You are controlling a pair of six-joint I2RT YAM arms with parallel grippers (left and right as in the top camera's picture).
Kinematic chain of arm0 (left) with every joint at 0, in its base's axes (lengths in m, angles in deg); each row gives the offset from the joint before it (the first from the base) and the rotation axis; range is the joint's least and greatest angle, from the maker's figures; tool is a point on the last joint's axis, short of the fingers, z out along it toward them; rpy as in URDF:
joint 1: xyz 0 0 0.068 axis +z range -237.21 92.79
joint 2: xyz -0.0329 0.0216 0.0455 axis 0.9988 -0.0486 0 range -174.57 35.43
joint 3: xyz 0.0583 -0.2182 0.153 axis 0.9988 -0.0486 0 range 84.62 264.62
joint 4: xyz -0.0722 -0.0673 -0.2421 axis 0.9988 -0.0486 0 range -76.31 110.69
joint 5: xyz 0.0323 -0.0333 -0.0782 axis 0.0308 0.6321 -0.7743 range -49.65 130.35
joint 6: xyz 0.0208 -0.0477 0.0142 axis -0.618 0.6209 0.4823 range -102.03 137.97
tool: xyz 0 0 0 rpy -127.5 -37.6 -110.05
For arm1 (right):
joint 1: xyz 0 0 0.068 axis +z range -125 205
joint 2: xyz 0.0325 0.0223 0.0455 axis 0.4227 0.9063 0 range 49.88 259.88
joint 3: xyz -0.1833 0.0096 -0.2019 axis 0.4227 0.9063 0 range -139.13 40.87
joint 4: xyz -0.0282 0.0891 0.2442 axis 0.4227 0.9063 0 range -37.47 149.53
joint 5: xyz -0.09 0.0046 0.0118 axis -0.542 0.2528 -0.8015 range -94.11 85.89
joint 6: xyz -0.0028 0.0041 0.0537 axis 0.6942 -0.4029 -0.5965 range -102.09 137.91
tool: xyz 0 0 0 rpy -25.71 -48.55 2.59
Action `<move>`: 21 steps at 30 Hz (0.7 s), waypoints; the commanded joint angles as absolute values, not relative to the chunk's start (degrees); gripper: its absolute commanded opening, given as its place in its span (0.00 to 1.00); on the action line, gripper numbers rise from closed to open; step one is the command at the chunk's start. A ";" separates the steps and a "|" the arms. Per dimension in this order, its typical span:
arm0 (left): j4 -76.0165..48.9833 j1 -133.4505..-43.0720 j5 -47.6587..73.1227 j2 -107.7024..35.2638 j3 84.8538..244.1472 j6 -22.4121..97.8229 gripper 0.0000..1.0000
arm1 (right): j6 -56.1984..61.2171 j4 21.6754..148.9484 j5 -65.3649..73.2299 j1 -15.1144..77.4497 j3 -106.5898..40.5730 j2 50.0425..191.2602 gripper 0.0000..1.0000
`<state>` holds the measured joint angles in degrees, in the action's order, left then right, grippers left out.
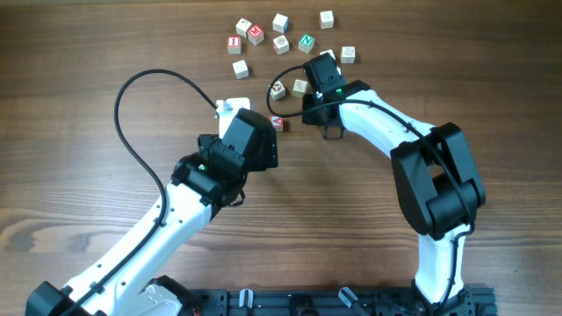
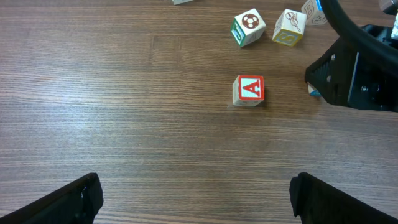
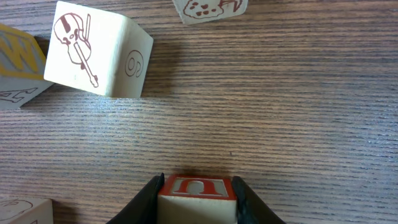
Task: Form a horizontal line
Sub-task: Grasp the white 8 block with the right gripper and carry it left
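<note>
My right gripper is shut on a pale cube with a red letter on top, low over the table. In the overhead view the right gripper covers that cube. Just left of it two pale cubes sit side by side. They are the violin cube and a ball-picture cube, and the held cube is nearer to me than they are, a small gap away. A red A cube lies in front of my left gripper, which is open and empty.
Several loose letter cubes are scattered across the far side of the table. The right arm's black wrist stands close to the right of the A cube. A black cable loops left of the left arm.
</note>
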<state>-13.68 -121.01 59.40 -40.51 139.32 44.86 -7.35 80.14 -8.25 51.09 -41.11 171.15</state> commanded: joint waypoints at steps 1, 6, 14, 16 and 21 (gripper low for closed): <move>-13.68 -121.08 60.36 -39.62 139.17 45.21 1.00 | -7.13 79.75 -9.19 51.09 -40.21 169.67 0.24; -13.68 -121.08 60.36 -39.62 139.17 45.21 1.00 | -7.17 79.51 -9.17 51.09 -40.21 169.67 0.25; -13.68 -121.08 60.36 -39.62 139.17 45.21 1.00 | -6.15 78.70 -5.50 51.09 -40.21 169.67 0.25; -13.68 -121.08 60.36 -39.62 139.17 45.21 1.00 | -5.99 78.94 -5.08 51.09 -40.21 169.67 0.25; -13.68 -121.08 60.36 -39.62 139.17 45.21 1.00 | -4.33 79.20 -1.72 51.42 -40.21 169.67 0.25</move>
<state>-13.68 -121.01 59.40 -40.51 139.32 44.86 -6.15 79.07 -5.32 51.09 -40.91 171.13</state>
